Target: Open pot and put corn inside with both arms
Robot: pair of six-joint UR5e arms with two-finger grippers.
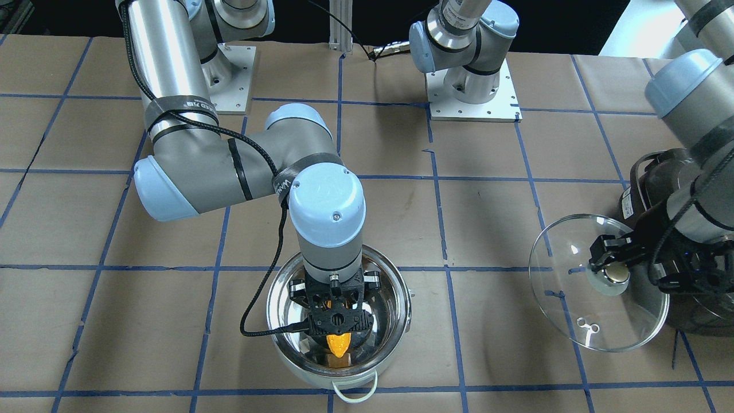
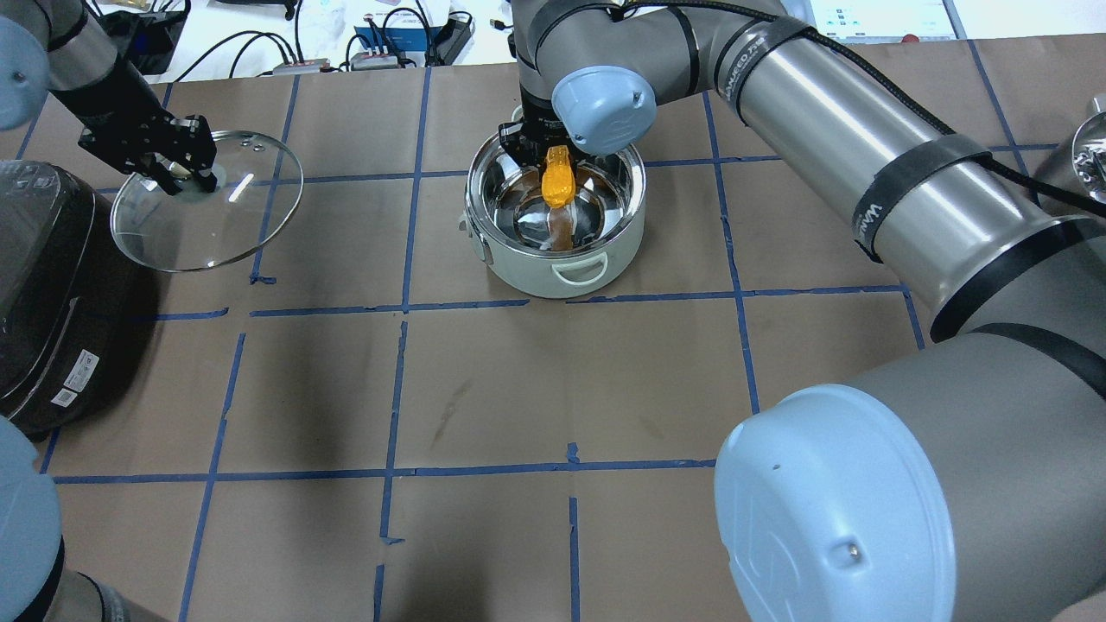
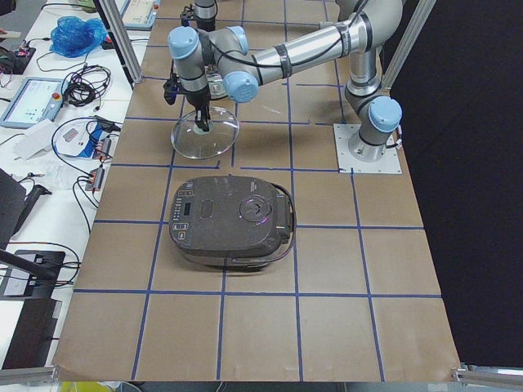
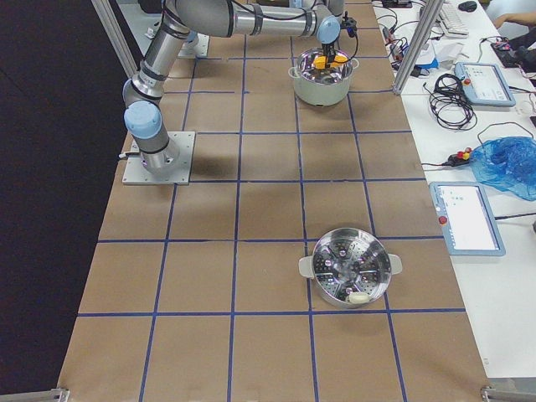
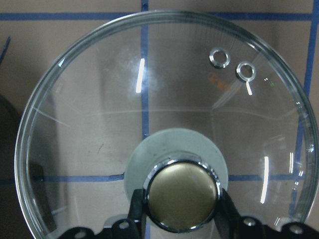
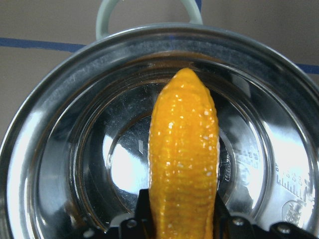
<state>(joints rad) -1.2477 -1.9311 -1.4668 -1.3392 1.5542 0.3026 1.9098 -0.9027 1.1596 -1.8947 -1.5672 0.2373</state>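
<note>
The right gripper is closed on the middle of the corn, holding it roughly level in the mouth of the open pot. In the overhead view the pot stands at 12 o'clock from the table centre. The left gripper is clamped on the silver knob of the glass lid, which is held tilted at 10 o'clock, well apart from the pot and beside the rice cooker at 9 o'clock.

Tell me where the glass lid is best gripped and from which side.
By the silver knob at the glass lid's centre, from above, one finger on each side. The knob is the only raised part; the dome around it is smooth and thin-edged. The left gripper holds it that way.
</note>
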